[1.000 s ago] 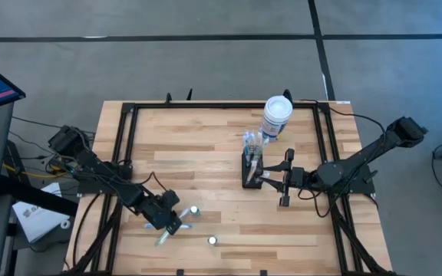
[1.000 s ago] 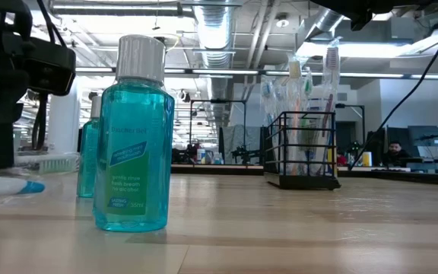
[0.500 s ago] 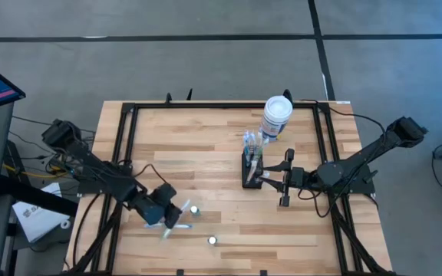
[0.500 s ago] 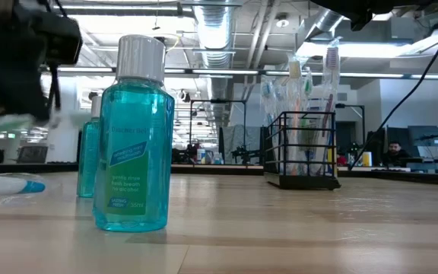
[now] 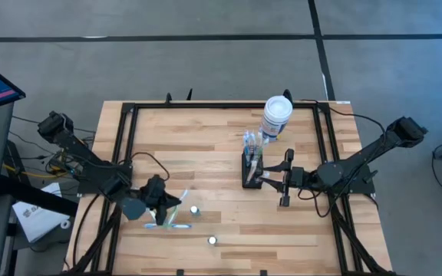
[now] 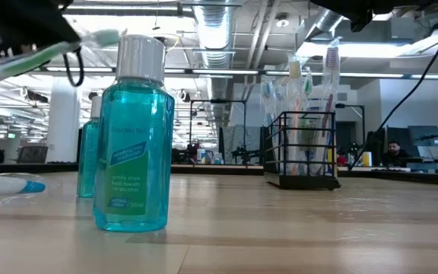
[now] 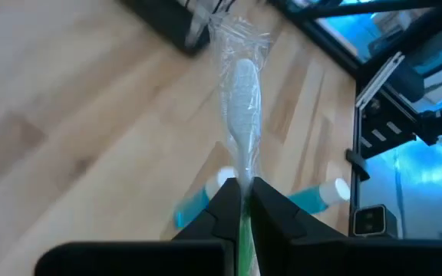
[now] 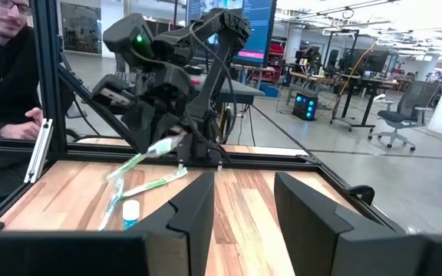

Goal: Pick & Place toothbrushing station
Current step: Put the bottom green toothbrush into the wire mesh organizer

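Right now the left gripper (image 5: pixel 162 207) is clamped on a wrapped toothbrush (image 7: pixel 240 115) – fingers (image 7: pixel 221 218) pinched tight on its green handle, clear wrapper and white head sticking out forward, lifted off the wood near the front-left of the table (image 5: pixel 206 153). Under it on the boards lies another wrapped toothbrush (image 8: pixel 156 184) and a small blue-green bottle (image 5: pixel 194 210) just beside; a second bottle (image 5: pixel 212 241) stands nearer the front edge. Low view shows the same bottles close up – teal liquid, white caps – with the held brush crossing the top left corner.

Right gripper (image 5: pixel 265 176) sits mid-table, fingers (image 8: pixel 313 211) apart, nothing between them, just to the right of the toothbrushing station (image 5: pixel 250 170); whether it touches the station can't be told. Station stands upright on the table, right of centre, black wire frame with several toothbrushes standing in it. White canister (image 5: pixel 276 116) with blue label stands behind it near the back edge, apart from it.

A person in dark clothing shows beyond the table's far side in the right wrist view
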Robot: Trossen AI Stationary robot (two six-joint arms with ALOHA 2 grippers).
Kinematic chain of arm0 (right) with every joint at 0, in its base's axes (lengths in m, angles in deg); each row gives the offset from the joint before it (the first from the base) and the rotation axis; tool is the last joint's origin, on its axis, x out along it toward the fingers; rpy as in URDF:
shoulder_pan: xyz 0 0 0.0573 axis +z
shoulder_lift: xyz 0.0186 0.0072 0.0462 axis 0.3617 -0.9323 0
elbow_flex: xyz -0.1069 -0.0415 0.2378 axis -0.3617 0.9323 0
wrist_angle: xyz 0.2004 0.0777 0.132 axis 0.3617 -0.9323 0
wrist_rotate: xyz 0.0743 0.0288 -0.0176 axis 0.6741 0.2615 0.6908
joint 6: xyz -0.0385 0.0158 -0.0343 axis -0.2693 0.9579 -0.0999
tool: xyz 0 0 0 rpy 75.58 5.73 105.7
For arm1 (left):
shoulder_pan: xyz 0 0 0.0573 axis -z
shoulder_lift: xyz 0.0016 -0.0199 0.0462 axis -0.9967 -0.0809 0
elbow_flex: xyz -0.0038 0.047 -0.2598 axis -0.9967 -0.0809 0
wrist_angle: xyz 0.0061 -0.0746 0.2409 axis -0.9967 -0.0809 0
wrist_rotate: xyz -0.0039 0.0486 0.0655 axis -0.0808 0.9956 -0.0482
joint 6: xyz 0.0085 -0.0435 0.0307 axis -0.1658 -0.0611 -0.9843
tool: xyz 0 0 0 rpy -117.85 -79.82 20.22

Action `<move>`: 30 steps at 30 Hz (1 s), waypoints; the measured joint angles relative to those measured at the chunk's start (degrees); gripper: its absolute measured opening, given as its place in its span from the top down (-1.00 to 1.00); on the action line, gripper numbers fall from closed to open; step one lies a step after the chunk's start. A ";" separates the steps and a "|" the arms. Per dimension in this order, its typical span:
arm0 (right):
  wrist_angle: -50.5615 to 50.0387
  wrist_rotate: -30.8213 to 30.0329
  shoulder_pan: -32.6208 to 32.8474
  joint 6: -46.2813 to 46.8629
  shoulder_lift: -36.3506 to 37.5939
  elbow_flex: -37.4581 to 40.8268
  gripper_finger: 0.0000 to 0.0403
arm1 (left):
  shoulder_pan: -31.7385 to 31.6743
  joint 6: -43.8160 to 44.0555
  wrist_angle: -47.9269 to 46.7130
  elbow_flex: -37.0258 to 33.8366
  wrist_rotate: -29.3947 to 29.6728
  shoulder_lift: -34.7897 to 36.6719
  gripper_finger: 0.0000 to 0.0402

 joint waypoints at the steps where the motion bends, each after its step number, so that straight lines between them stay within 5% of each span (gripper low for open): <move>1: 0.01 0.00 0.02 0.26 0.00 0.00 0.36 | 0.00 -1.72 0.16 0.00 0.80 0.53 0.96; 15: 0.05 0.09 -0.02 1.17 0.00 0.00 0.36 | -5.88 -33.58 24.32 0.00 3.01 2.02 0.97; 30: 0.47 0.20 -0.09 1.32 0.00 0.00 0.36 | -20.24 -47.87 50.79 0.44 -15.75 -10.85 0.97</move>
